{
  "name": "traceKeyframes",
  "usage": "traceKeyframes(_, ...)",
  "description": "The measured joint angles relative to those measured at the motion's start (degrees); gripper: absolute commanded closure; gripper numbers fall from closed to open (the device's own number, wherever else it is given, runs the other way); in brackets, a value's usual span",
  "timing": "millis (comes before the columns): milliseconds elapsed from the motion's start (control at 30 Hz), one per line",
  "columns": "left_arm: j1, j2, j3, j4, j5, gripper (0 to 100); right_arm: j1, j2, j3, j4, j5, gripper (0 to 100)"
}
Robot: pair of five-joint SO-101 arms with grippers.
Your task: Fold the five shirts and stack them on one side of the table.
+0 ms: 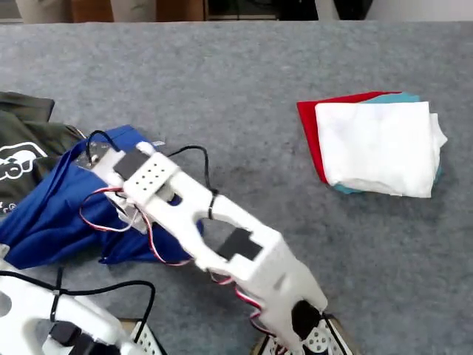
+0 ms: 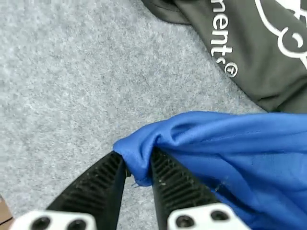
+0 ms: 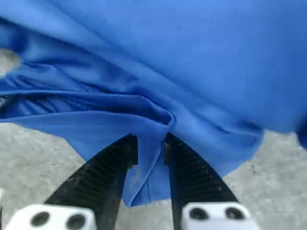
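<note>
The left gripper is clenched on a corner of the crumpled, thin blue shirt, and the right gripper is parted over another fold. The shirt lies well apart from the folded white-topped stack. It looks light, limp and slippery, so hemmed corners likely hold best.

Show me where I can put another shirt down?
Bare grey felt table lies between the crumpled blue shirt and the folded white-topped shirt stack, and along the far edge. The left is crowded: that shirt, a dark printed shirt, white robot arms.
</note>
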Motion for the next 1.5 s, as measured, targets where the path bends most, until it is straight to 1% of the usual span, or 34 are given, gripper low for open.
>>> traceKeyframes(233, 0.00, 0.00, 1.23, 0.00, -0.26, 98, 0.00, 11.87, -17.05, 10.02, 0.00, 88.9)
traceKeyframes(333, 0.00, 0.00, 1.23, 0.00, -0.26, 98, 0.00, 13.63, -23.74, 13.36, 0.00, 88.9)
traceKeyframes(400, 0.00, 0.00, 1.23, 0.00, -0.26, 98, 0.00, 13.54, -26.64, 13.71, 0.00, 88.8)
traceKeyframes(467, 0.00, 0.00, 1.23, 0.00, -0.26, 98, 0.00, 13.54, -27.78, 13.80, 0.00, 86.5)
traceKeyframes(600, -0.35, 0.00, 1.23, -0.62, -0.26, 98, 0.09, 14.33, -27.87, 13.80, 0.00, 77.6)
traceKeyframes(767, -0.35, 0.00, 1.23, -2.46, -0.26, 98, 0.09, 17.76, -28.04, 13.80, 0.00, 77.5)
traceKeyframes(967, -0.35, 0.00, 1.23, -2.81, -0.26, 98, 0.09, 18.99, -28.04, 13.80, 0.00, 77.6)
traceKeyframes(1033, -0.35, 0.00, 1.23, -2.81, -0.26, 98, 0.09, 18.99, -28.04, 13.80, 0.00, 80.5)
traceKeyframes(1133, -0.35, 0.00, 1.23, -2.81, -0.26, 98, 0.09, 18.99, -28.04, 13.80, 0.00, 91.1)
traceKeyframes(1167, -0.35, 0.00, 1.23, -2.81, -0.26, 98, 0.09, 18.99, -28.04, 13.80, 0.00, 93.1)
traceKeyframes(1500, -0.35, 0.00, 1.23, -2.81, -0.26, 98, 0.26, 19.08, -28.04, 13.80, -0.35, 92.5)
